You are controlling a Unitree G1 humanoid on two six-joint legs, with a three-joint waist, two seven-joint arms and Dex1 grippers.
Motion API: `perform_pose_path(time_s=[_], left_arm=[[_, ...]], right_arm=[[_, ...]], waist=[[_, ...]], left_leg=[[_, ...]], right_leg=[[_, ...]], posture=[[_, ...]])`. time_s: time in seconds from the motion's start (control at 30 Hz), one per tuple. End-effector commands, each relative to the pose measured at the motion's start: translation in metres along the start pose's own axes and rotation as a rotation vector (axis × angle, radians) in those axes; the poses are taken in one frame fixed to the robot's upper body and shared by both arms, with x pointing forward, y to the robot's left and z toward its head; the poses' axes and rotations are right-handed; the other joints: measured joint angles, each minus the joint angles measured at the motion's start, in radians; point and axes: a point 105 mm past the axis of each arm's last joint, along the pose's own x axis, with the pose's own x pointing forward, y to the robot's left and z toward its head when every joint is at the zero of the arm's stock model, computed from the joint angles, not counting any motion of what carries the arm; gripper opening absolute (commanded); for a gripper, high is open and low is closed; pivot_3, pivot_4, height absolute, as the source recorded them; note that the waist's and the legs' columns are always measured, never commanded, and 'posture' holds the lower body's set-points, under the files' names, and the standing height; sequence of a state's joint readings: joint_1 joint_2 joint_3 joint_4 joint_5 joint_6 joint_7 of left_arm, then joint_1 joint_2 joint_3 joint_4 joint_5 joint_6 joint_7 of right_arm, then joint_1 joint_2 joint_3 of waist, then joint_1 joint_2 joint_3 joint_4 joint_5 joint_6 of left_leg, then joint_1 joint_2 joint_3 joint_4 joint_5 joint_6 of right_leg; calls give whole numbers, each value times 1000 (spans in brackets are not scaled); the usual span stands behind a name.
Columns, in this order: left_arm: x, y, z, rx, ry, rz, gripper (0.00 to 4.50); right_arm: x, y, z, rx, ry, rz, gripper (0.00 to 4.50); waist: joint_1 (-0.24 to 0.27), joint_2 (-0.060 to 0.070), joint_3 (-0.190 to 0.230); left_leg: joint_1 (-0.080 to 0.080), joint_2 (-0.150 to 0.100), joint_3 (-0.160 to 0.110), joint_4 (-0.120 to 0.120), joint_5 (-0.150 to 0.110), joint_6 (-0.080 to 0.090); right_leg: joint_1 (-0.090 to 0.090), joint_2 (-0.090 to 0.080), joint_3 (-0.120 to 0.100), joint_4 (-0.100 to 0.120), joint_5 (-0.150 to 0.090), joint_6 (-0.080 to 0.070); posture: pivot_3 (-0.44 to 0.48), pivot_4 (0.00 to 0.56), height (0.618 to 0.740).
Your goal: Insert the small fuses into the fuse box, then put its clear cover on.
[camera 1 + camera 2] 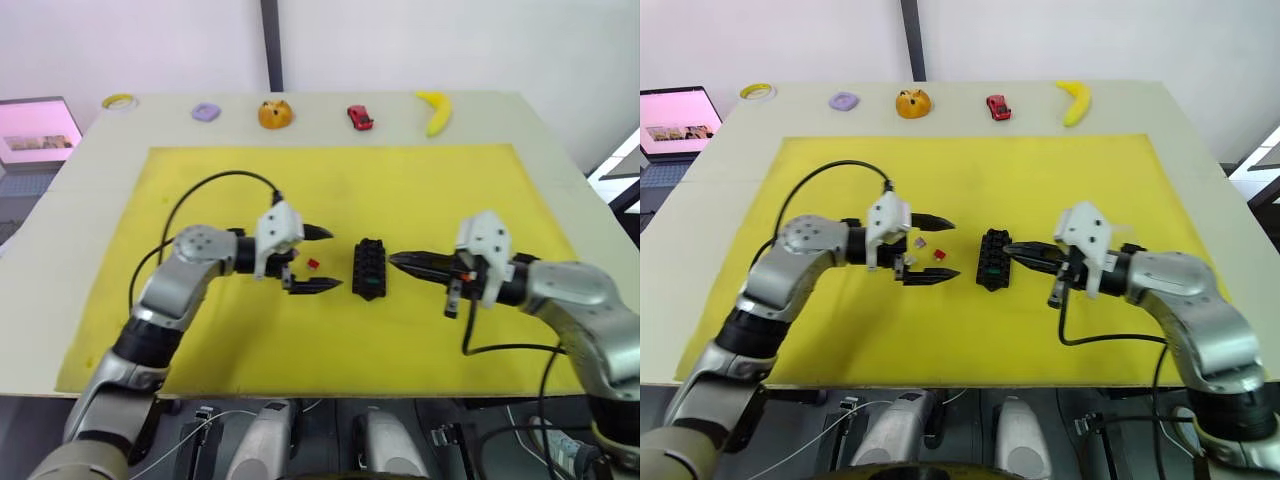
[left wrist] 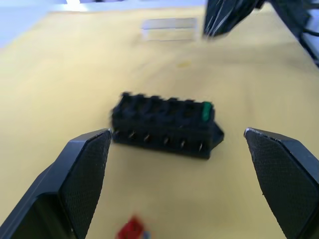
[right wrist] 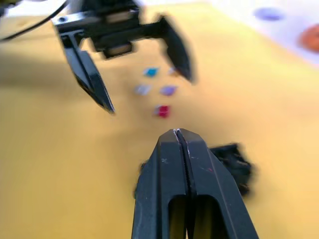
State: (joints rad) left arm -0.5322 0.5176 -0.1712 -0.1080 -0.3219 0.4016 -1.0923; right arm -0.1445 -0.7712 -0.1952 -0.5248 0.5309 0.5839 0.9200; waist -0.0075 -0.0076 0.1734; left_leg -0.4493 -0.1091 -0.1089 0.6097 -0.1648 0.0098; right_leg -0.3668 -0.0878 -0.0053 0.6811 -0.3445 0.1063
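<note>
The black fuse box (image 1: 368,270) lies mid-mat on the yellow mat (image 1: 420,190), with one green fuse (image 2: 206,111) standing in an end slot. My left gripper (image 1: 333,259) hovers open just left of the box. Several small fuses lie loose between and behind its fingers: a red one (image 1: 313,264), a blue one (image 3: 151,72), a purple one (image 3: 168,90) and a grey one (image 3: 142,89). My right gripper (image 1: 392,262) is shut with nothing visible in it, its tip at the box's right side. The clear cover (image 2: 168,29) lies flat on the mat beyond the right gripper.
Along the table's far edge sit a yellow tape ring (image 1: 119,101), a purple piece (image 1: 206,111), an orange object (image 1: 275,113), a red toy car (image 1: 359,117) and a banana (image 1: 436,110). A laptop (image 1: 35,130) stands off the table's left corner.
</note>
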Motion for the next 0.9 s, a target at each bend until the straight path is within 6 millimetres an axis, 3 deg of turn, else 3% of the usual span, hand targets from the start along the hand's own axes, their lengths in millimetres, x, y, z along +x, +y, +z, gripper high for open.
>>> perform_pose_path(time_s=[0.03, 0.13, 0.23, 0.3, 0.47, 0.53, 0.7, 0.9], left_arm=[[-46, 9, 7, -68, -15, 169, 4500], [-91, 14, -12, -166, 44, 325, 4500], [-145, 17, -37, -282, 106, 500, 4500], [-175, 13, -53, -331, 159, 589, 4500], [-215, 5, -75, -360, 259, 698, 4500], [-226, 5, -78, -381, 262, 735, 4500], [-222, 8, -73, -419, 229, 725, 4500], [-169, -13, -55, -499, 166, 512, 4500]], right_arm=[[-45, -10, -2, 24, 57, -161, 32], [-91, -18, -29, 76, 178, -313, 32], [-141, -24, -53, 128, 286, -458, 821], [-168, -26, -65, 146, 339, -539, 1839], [-202, -33, -72, 160, 380, -651, 4334], [-206, -34, -72, 159, 382, -669, 4436], [-192, -35, -62, 139, 349, -654, 4436], [-145, -29, -35, 82, 262, -519, 4436]], waist=[[2, 0, 0], [8, 0, 0], [15, 1, 0], [18, 1, 0], [22, 1, 0], [23, 1, 0], [20, 3, -1], [19, 5, -2]], left_leg=[[0, 0, 0, 0, 0, 1], [1, 0, 0, 0, -1, 1], [4, 0, 1, -1, -1, 1], [5, 1, 2, -1, -1, 1], [5, 1, 2, -2, -3, -2], [5, 1, 2, -3, -3, -2], [5, 1, 3, -7, -3, -2], [5, 2, 3, -9, -3, -2]], right_leg=[[0, 0, 0, 0, 0, 0], [0, 0, 0, 0, 0, 0], [0, 0, 1, -1, 0, 0], [0, 0, 2, -1, -1, -1], [0, -1, 2, -3, -4, -8], [0, -1, 2, -4, -5, -8], [0, -1, 2, -9, -4, -8], [0, -1, 2, -10, -4, -8]], posture=[[0, 150, 735], [0, 150, 735], [0, 150, 735], [0, 150, 735], [0, 150, 735], [0, 150, 735], [0, 150, 735], [0, 150, 735]])
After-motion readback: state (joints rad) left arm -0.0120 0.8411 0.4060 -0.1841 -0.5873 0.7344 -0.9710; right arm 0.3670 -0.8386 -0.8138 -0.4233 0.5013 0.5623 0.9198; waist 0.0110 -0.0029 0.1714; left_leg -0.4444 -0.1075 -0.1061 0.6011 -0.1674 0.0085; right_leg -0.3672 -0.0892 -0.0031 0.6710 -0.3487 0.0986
